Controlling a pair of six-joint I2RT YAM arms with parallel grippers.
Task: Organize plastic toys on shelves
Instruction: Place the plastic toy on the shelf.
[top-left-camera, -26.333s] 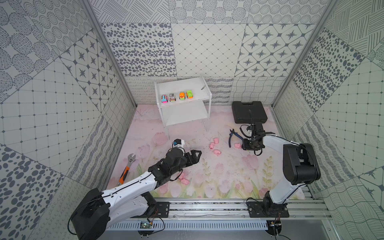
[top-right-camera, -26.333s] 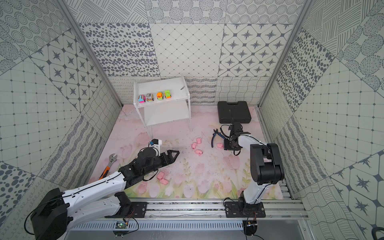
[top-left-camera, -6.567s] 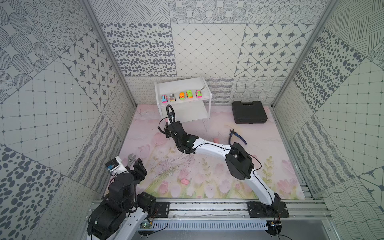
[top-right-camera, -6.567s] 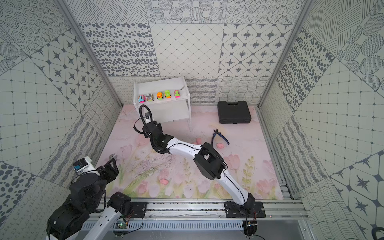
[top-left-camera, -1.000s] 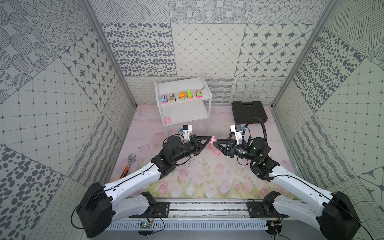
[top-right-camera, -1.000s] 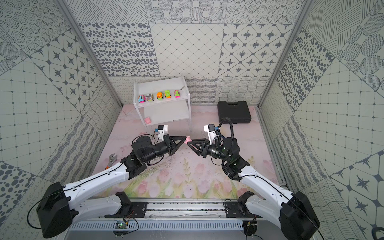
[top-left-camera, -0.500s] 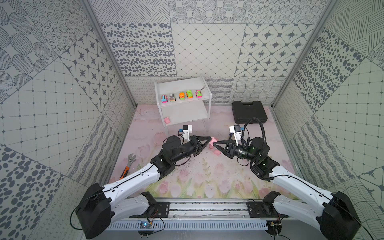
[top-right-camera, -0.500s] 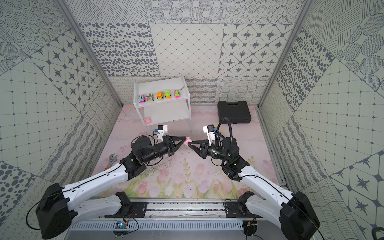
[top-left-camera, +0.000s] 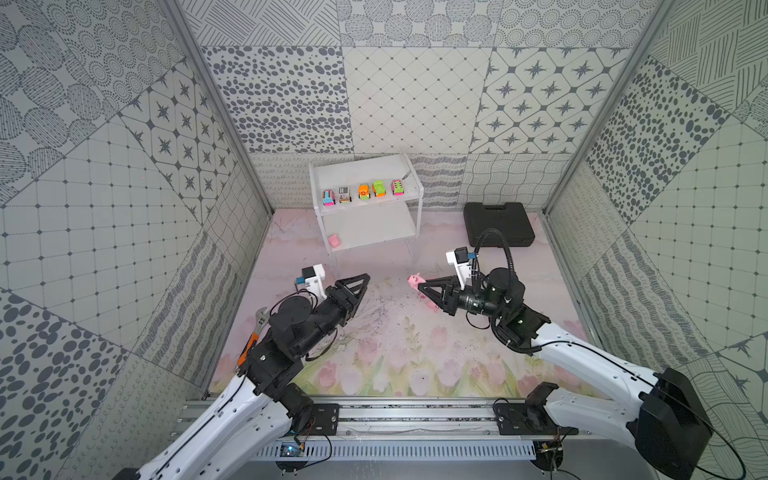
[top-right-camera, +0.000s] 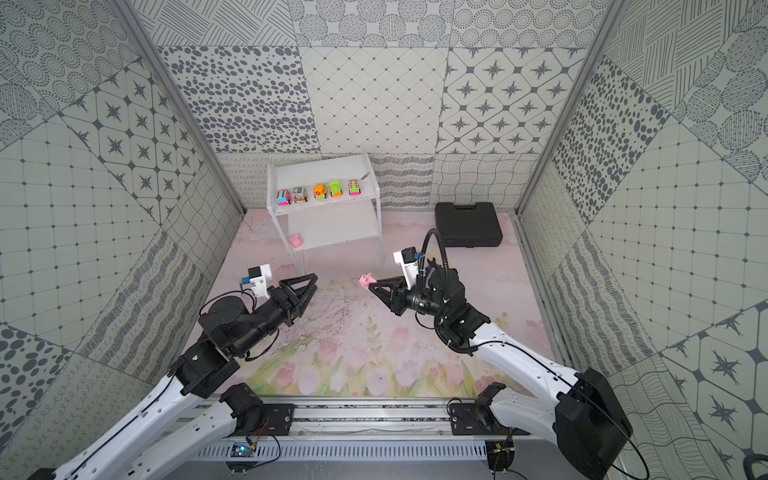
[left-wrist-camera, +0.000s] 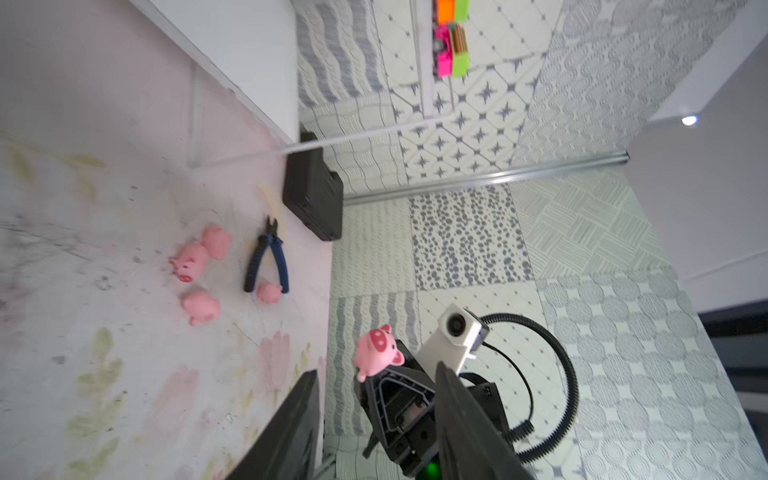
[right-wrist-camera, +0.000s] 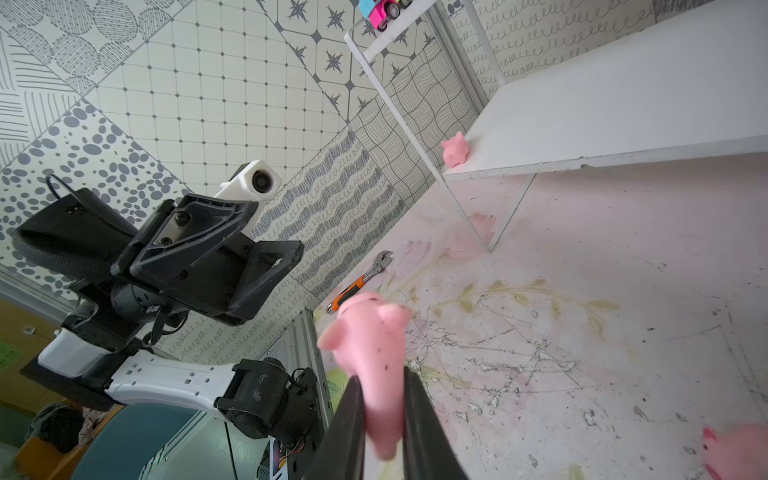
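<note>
Right tool pinches a small pink plastic pig above the pink floral table — left tool hangs spread wide, facing it, just apart. A second pink pig sits on the lower board of the white two-tier rack.

The pig is smooth plastic, the mat scuffed.
</note>
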